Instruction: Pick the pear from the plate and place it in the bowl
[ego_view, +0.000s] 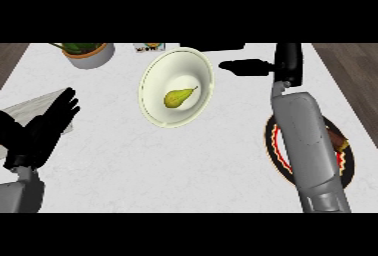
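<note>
White counter (184, 165): pear (178, 97) lies in bowl (159, 80).

Single head view, looking steeply down on the white bench (148, 165) from above. Forearms enter from the lower edge, left hand (44, 130) at view left, right hand (255, 66) at view right. Close enough that bench edges and wood floor (351, 75) show at the sides.

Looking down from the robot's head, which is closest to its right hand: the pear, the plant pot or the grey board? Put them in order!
From the right hand, near the counter's far edge:
1. Pear, in the bowl just to the hand's left.
2. Plant pot, at the far left corner.
3. Grey board, at the left edge beside the left hand.
</note>
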